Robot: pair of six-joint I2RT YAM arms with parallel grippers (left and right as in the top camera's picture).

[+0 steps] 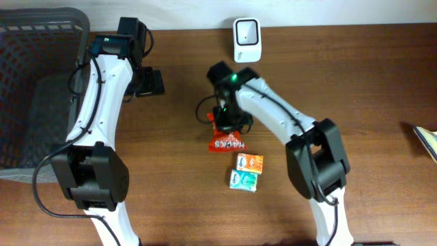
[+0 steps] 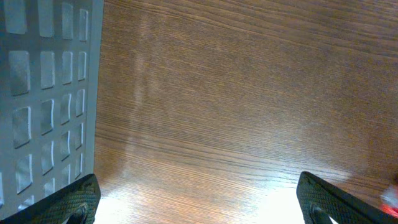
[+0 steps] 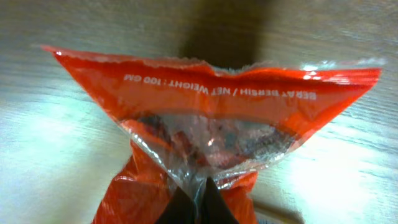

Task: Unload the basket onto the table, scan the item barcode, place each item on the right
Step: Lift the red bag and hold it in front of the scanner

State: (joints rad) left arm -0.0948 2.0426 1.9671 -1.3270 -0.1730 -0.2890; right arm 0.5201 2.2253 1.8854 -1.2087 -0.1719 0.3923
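A red snack bag (image 1: 227,142) lies on the wooden table near the middle, and my right gripper (image 1: 227,123) is shut on its middle. In the right wrist view the bag (image 3: 211,106) fills the frame, its middle pinched between my dark fingertips (image 3: 198,198). The white barcode scanner (image 1: 246,39) stands at the table's far edge. My left gripper (image 2: 199,202) hangs open over bare wood at the far left, away from the bag.
A dark mesh basket (image 1: 34,75) stands at the left; its grey wall (image 2: 43,93) shows in the left wrist view. An orange packet (image 1: 250,162) and a teal one (image 1: 244,180) lie just below the bag. Something pale (image 1: 427,140) sits at the right edge.
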